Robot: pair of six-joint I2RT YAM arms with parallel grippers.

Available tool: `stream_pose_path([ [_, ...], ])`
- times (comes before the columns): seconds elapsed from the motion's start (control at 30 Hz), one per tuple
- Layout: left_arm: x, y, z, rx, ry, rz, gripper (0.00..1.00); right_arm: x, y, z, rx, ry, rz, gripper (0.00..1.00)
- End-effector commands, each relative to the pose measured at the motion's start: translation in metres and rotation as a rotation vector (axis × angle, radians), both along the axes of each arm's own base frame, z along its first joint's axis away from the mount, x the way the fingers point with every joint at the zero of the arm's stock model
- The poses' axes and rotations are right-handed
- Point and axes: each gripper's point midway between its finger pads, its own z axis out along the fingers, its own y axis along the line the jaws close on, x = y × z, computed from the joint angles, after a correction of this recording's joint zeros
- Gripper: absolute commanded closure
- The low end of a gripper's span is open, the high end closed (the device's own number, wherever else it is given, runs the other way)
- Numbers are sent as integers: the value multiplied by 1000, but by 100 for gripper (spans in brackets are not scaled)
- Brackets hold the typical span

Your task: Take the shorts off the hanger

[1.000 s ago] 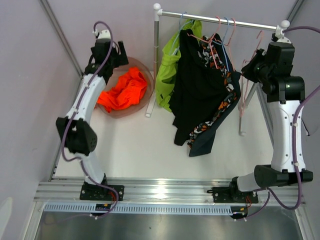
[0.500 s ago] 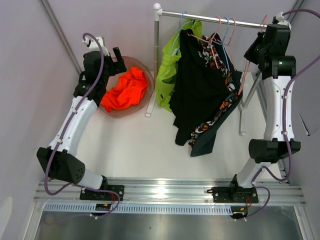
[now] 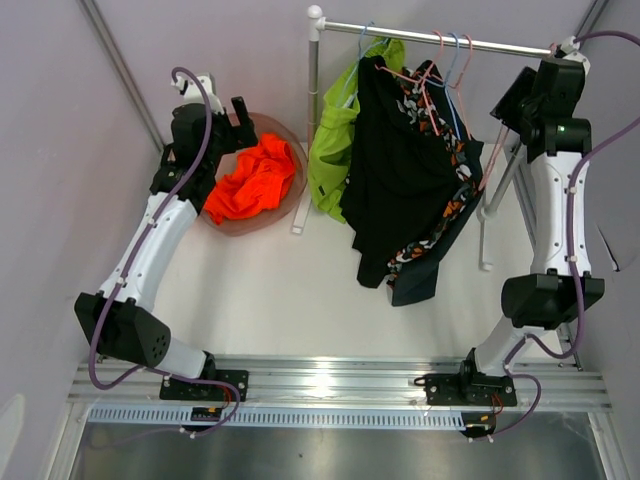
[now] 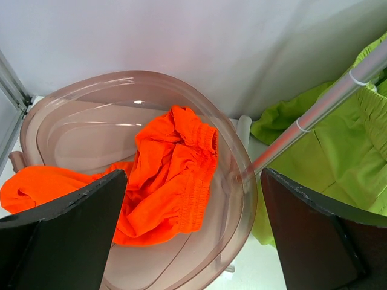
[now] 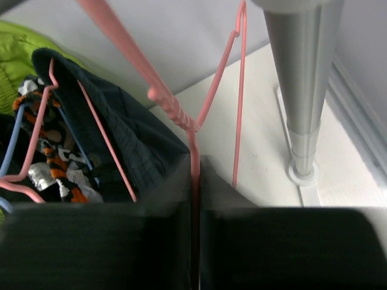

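Orange shorts (image 3: 250, 180) lie bunched in a clear pinkish bowl (image 3: 297, 165). My left gripper (image 3: 230, 120) hovers open above them; its wrist view shows the orange shorts (image 4: 172, 175) and the bowl's rim (image 4: 242, 181) between its wide-spread fingers (image 4: 66, 229). My right gripper (image 3: 512, 100) is high at the right end of the rail (image 3: 450, 40), opening around the wire of a bare pink hanger (image 3: 497, 150). In its wrist view the pink hanger (image 5: 175, 112) runs down between the parting fingers (image 5: 163, 199) of the right gripper (image 5: 195, 181).
Lime green shorts (image 3: 330, 150), black shorts (image 3: 395, 170) and a dark patterned pair (image 3: 440, 215) hang on hangers from the rail. The rack's metal post (image 5: 302, 90) stands just right of my right gripper. Grey walls close in on both sides.
My right arm has moved toward the rail's right end with the pink hanger. My left arm has stretched out, its open gripper staying over the bowl. The hanging clothes shifted slightly.
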Motion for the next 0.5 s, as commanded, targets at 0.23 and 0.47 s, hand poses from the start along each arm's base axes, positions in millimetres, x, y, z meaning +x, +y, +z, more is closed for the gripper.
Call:
stream_pose_path([
  [0.23, -9, -19, 18, 10, -61, -53, 1, -71, -20, 45, -95, -64, -110, 1],
  [0.47, -12, -20, 24, 16, -73, -57, 1, -112, -15, 91, -79, -180, -110, 1],
])
